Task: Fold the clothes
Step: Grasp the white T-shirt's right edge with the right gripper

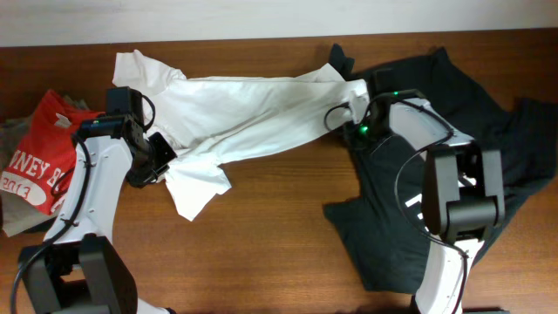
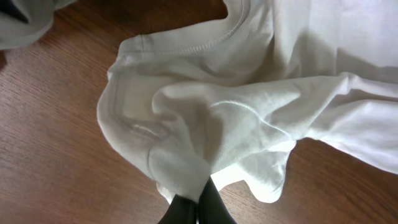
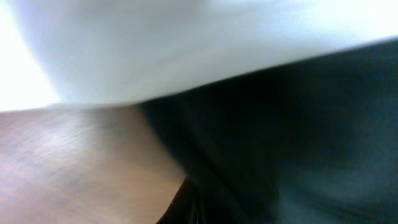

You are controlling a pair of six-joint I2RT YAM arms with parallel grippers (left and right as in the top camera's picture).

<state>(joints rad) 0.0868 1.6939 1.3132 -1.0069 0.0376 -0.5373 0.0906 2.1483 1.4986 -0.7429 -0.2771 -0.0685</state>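
Observation:
A white shirt [image 1: 253, 118] lies twisted and stretched across the table's middle; it also shows in the left wrist view [image 2: 249, 118]. My left gripper [image 1: 161, 155] is shut on a fold of it near the collar, the fingers [image 2: 196, 208] pinching white cloth. My right gripper [image 1: 349, 118] sits at the shirt's right end, where the white cloth overlaps a black shirt [image 1: 436, 174]. In the blurred right wrist view its fingers [image 3: 194, 211] look shut, with dark cloth [image 3: 292, 137] at the tips and white cloth [image 3: 186, 43] above. I cannot tell whether they pinch anything.
A red printed garment [image 1: 39, 161] lies on a grey one at the left edge. The black shirt covers the right third of the table. Bare wood [image 1: 261, 235] shows along the front middle.

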